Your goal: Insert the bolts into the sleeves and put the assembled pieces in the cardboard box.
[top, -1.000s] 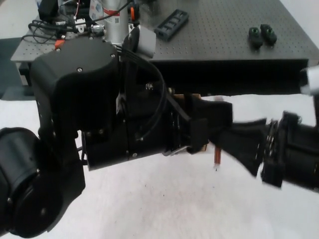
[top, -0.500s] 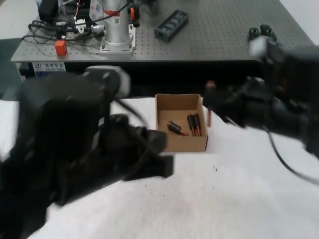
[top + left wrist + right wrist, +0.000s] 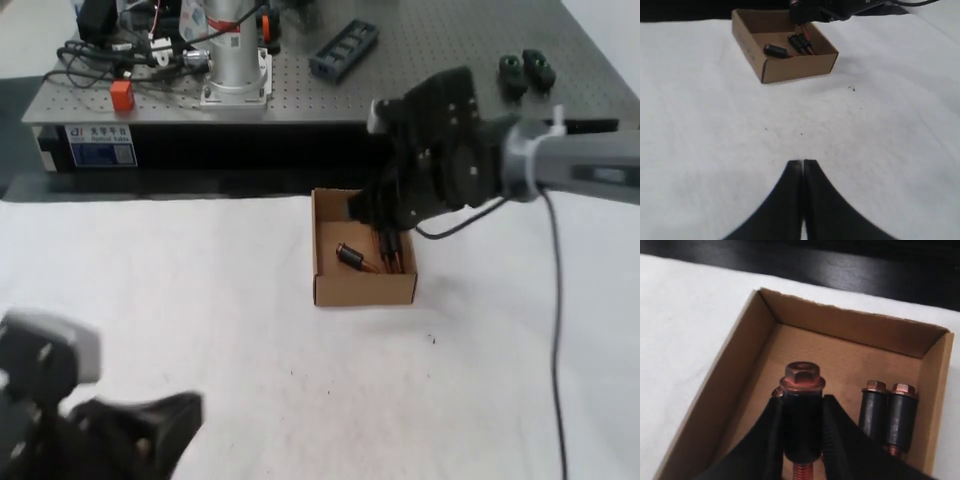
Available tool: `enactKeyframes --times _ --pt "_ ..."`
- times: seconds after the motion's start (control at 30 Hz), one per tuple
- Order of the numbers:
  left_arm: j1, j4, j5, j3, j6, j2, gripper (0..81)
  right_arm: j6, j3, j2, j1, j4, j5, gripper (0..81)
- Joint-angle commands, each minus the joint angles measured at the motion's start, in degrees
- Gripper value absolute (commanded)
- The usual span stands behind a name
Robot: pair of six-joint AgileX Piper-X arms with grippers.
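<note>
White cloth [image 3: 250, 340] spreads over the near bench, with a grey perforated board [image 3: 440, 80] behind it. Biggest on the scene is the right arm [image 3: 575, 172], in from the right with its wrist over the box [image 3: 365, 288]. The left arm [image 3: 70, 430] sits low in the near-left corner, well apart from that box.

The box is brown cardboard, open on top, on the cloth just in front of the board's edge. Back on the board stand a silver post [image 3: 235, 45] and a black tray [image 3: 343, 48].

Now the right gripper [image 3: 802, 405]: it's above the box's open top, fingers clamped on a black sleeve [image 3: 801, 427] with a copper bolt [image 3: 802, 376] through it, hex head out one end and threaded tip out the other. So that assembled piece hangs in the grip over the box floor. The left gripper [image 3: 802, 164] has its fingers pressed together with nothing between them, over bare cloth and pointed toward the box.

Inside the box, a pair [image 3: 887, 415] of assembled pieces lies side by side along one wall, touching. A third piece [image 3: 352, 257] lies at an angle nearer the middle.

Smallest of all, on the board: two black knobs [image 3: 525, 70] far right, an orange block [image 3: 121, 95] far left.
</note>
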Motion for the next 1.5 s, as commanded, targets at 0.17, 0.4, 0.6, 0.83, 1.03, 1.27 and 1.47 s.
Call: enactKeyframes --times 0.17,0.4,0.6,0.83,1.03,1.27,1.47 --pt "0.05 4.62 -2.53 1.40 -4.73 -3.91 0.6 -2.50 -16.33 15.79 0.69 11.08 2.06 12.8" --pt "0.05 10.10 -2.68 3.34 -9.58 -4.54 0.6 -1.17 -15.83 10.87 -0.12 14.17 -4.56 37.9" --pt "0.05 10.11 -4.06 3.33 -11.51 -4.54 0.6 -6.94 -1.97 -7.23 -0.29 15.07 -10.98 9.5" --pt "0.05 11.52 -4.06 3.33 -12.15 -4.65 0.6 -6.95 28.71 -38.89 -1.00 4.39 -10.07 3.4" --pt "0.05 15.40 -3.42 3.33 -12.15 -6.79 0.6 -4.22 46.76 -61.13 -0.99 5.05 -9.84 3.4" --pt "0.05 18.44 -3.45 3.33 -12.07 -14.86 0.6 -3.75 61.39 -75.57 -0.99 4.86 -10.24 3.4" --pt "0.05 17.68 -3.90 5.38 -12.07 -18.99 0.6 1.38 65.60 -78.77 -0.99 4.12 -10.31 3.4"
